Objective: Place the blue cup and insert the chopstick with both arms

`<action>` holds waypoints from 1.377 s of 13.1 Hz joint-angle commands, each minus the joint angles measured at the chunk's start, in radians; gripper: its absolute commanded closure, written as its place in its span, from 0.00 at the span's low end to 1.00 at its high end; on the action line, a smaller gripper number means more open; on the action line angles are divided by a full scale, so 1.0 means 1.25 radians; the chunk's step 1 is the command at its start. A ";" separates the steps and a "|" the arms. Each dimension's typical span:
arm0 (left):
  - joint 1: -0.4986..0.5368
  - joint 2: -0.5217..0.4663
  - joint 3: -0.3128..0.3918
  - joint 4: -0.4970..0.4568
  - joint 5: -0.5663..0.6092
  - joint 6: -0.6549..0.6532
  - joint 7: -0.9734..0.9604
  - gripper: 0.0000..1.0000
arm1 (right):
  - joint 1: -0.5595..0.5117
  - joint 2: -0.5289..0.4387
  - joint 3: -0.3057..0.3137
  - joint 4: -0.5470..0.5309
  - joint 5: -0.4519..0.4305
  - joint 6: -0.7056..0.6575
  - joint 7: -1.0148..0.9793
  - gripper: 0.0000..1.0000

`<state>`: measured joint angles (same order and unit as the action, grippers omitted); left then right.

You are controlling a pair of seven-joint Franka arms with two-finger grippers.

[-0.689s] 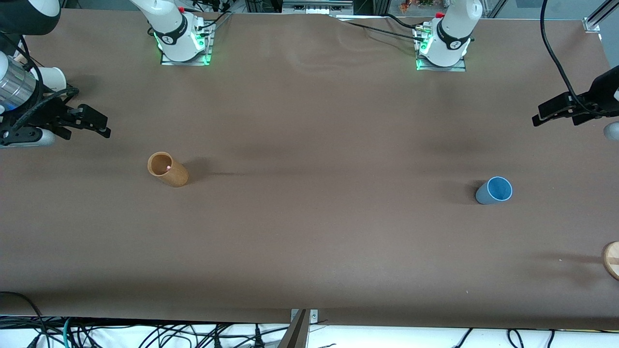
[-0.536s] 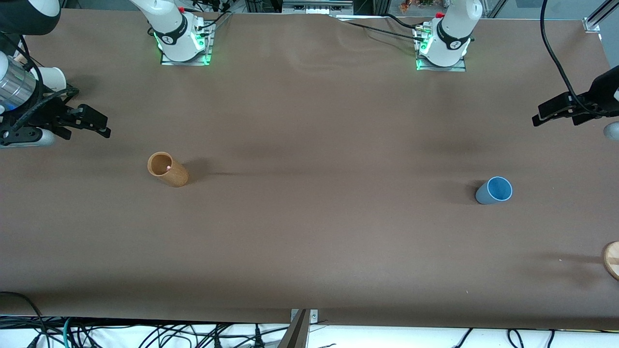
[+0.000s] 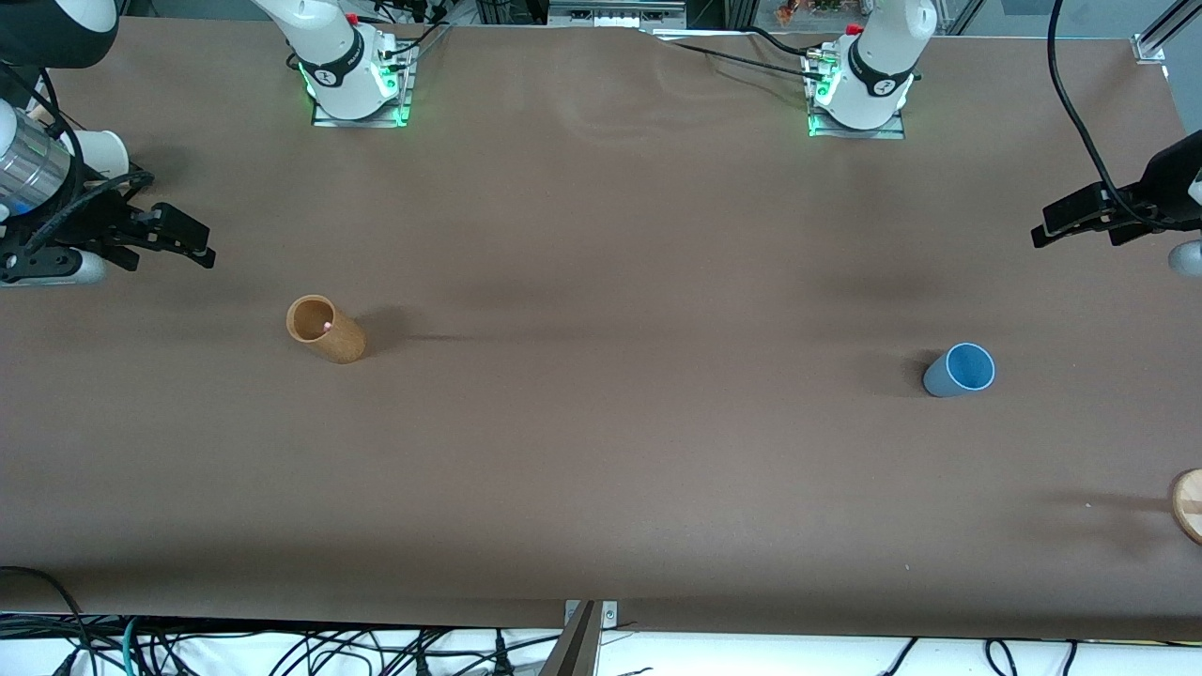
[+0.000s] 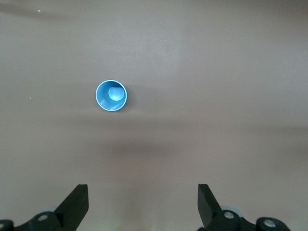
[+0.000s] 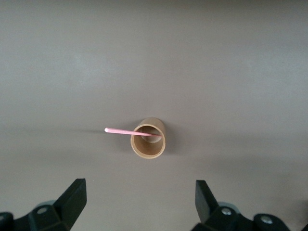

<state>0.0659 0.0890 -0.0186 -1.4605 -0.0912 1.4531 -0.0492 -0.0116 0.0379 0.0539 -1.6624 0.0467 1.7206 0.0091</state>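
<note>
The blue cup (image 3: 960,369) stands upright and empty on the brown table, toward the left arm's end; it also shows in the left wrist view (image 4: 111,95). The chopstick (image 5: 129,131) leans in a tan wooden cup (image 3: 324,329) toward the right arm's end, and only its pink tip (image 3: 327,325) shows in the front view. My left gripper (image 3: 1042,227) hangs open and empty over bare table near the blue cup, its fingers (image 4: 77,204) wide apart. My right gripper (image 3: 202,246) hangs open and empty over bare table near the tan cup (image 5: 148,139).
A white cup (image 3: 101,150) stands near the table's edge at the right arm's end. A round wooden piece (image 3: 1188,505) lies at the edge at the left arm's end. Cables hang along the table's front edge (image 3: 376,648).
The left gripper has shifted very slightly. The right gripper, both cups and the chopstick have not moved.
</note>
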 commanded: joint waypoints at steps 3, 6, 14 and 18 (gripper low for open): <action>0.005 0.001 -0.007 0.006 0.018 0.000 -0.005 0.00 | -0.002 -0.002 0.007 0.002 0.000 -0.012 0.025 0.00; 0.005 0.001 -0.007 0.006 0.017 0.000 -0.005 0.00 | -0.002 0.005 0.006 0.001 -0.001 -0.006 0.030 0.00; 0.006 0.015 -0.006 0.005 0.017 0.000 -0.004 0.00 | -0.004 0.019 0.000 0.000 0.004 -0.013 0.032 0.00; 0.004 0.115 -0.006 0.006 0.018 0.000 -0.001 0.00 | -0.002 0.020 0.006 -0.031 0.007 -0.014 0.038 0.00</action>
<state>0.0673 0.1667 -0.0184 -1.4687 -0.0912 1.4533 -0.0517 -0.0105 0.0697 0.0536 -1.6868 0.0466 1.7132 0.0393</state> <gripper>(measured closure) 0.000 0.000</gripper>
